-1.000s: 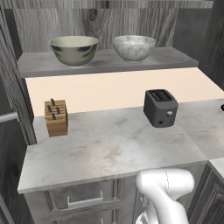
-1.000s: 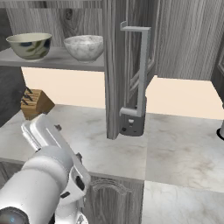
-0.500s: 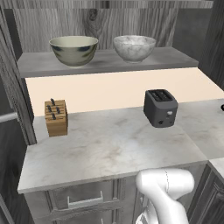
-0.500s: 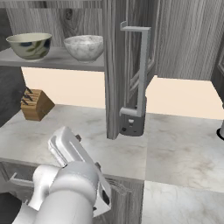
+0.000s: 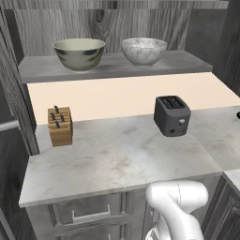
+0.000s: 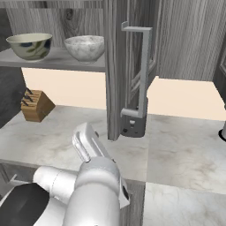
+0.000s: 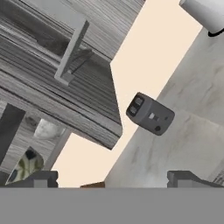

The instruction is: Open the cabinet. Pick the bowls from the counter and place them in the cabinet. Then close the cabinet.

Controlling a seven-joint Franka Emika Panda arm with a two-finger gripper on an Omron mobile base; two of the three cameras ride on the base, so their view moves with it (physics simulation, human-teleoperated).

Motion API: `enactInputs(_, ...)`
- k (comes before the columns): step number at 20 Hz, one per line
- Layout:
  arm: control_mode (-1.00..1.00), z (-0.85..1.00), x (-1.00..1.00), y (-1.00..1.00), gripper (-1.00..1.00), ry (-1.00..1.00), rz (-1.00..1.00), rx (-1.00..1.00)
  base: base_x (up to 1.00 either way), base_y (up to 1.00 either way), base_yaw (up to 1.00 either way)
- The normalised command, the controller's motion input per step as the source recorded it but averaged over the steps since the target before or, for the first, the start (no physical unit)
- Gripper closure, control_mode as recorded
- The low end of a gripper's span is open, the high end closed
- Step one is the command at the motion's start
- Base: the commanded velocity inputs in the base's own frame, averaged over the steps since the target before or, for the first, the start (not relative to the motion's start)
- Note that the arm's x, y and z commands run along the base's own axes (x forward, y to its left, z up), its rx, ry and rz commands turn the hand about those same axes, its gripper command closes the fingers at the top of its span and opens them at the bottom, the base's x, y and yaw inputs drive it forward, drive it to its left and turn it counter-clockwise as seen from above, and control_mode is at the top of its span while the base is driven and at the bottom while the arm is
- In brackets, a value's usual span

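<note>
Since both bowls sit on the cabinet shelf [image 5: 187, 63], the olive bowl [image 5: 78, 54] beside the marbled bowl [image 5: 144, 50], closing is likely the step in hand. From the right base, the open cabinet door [image 6: 115, 66] stands edge-on over the counter [image 6: 185, 154], its bar handle [image 6: 142, 73] ahead of the arm. Through the hand camera, the claw [image 7: 111, 179] gapes wide and empty; the door lies up-left of it, the toaster [image 7: 150, 113] just ahead, beneath the door's sweep.
</note>
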Motion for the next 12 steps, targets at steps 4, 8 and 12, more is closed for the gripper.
enactInputs(4, -1.00, -0.13, 0.33, -0.08, -1.00, 0.03, 0.02, 0.00, 0.00, 0.00, 0.00)
enactInputs(8, -1.00, -0.11, -0.05, -0.04, -1.00, -0.19, 0.13, 0.00, 0.00, 0.00, 0.00)
enactInputs(12, -1.00, -0.35, -0.56, -0.15, -1.00, -0.39, 0.08, -0.02, 0.00, 0.00, 0.00)
